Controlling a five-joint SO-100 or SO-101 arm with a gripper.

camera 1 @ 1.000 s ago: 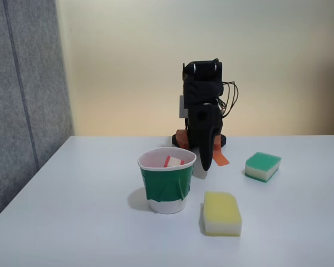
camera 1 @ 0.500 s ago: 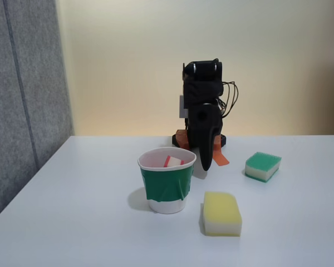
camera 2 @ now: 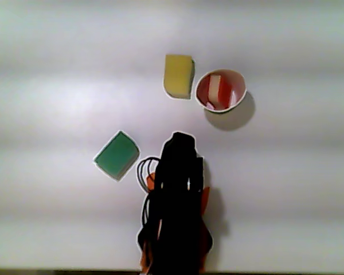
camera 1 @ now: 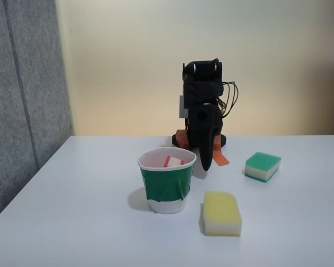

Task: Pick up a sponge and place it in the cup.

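Tool hangs folded behind the cup, grip state unclear; the sponge stands tilted inside, so the placing looks done.

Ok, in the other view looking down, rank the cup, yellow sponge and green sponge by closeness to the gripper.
1. Tied, too close to call from the gripper: the yellow sponge, straight above it; the cup, upper right; the green sponge, to its left.
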